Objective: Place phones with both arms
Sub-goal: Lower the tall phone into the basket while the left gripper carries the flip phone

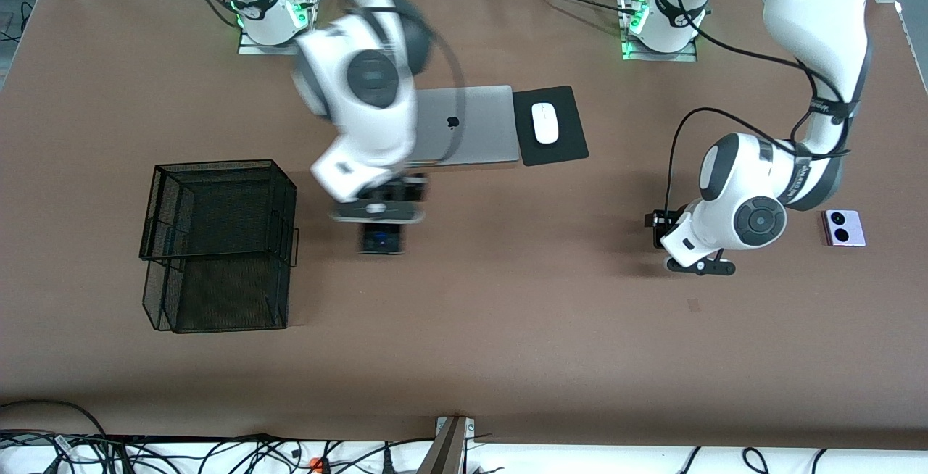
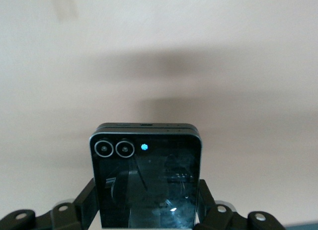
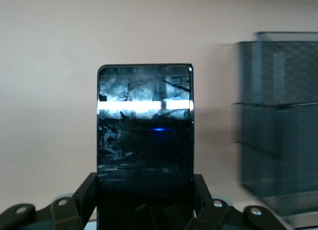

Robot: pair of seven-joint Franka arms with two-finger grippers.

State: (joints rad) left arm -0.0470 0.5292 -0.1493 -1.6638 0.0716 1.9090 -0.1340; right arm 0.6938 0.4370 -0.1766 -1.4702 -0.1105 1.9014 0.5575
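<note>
Above the table, each tool grips a phone: left [image 2: 149, 225] the folded black phone [image 2: 146, 175], right [image 3: 144, 220] the slim black phone [image 3: 145, 140].

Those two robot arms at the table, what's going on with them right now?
Each arm is carrying a phone. The right gripper is shut on the long black phone, up over the table beside the black mesh basket. The left gripper is shut on the small folded black phone, over the table near the lilac-white phone, which lies untouched. A closed grey laptop and a white mouse sit nearer the arms' bases.
</note>
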